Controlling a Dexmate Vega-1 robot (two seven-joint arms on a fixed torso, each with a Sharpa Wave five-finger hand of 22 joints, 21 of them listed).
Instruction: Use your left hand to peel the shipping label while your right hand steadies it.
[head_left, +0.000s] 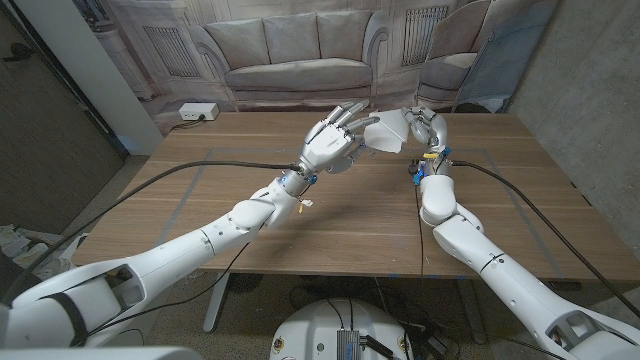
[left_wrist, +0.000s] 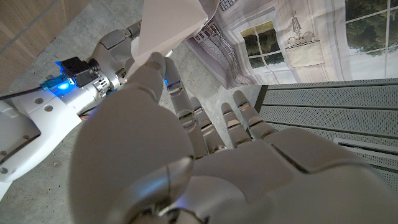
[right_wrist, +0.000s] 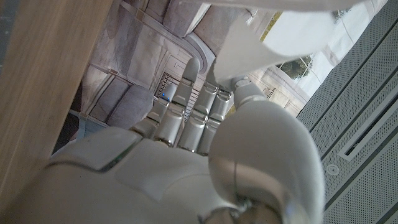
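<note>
Wooden table (head_left: 330, 225) before a printed backdrop (head_left: 140, 40) showing a grey sofa (head_left: 295, 60). White power strip (head_left: 197, 112) on the floor by the backdrop, beyond the table's far left corner.

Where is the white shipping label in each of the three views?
Head view: shipping label raised above the table's far middle, between left hand and right hand.
Left wrist view: top centre, at the left thumb tip.
Right wrist view: top right.
Shared landmark: printed backdrop.
</note>
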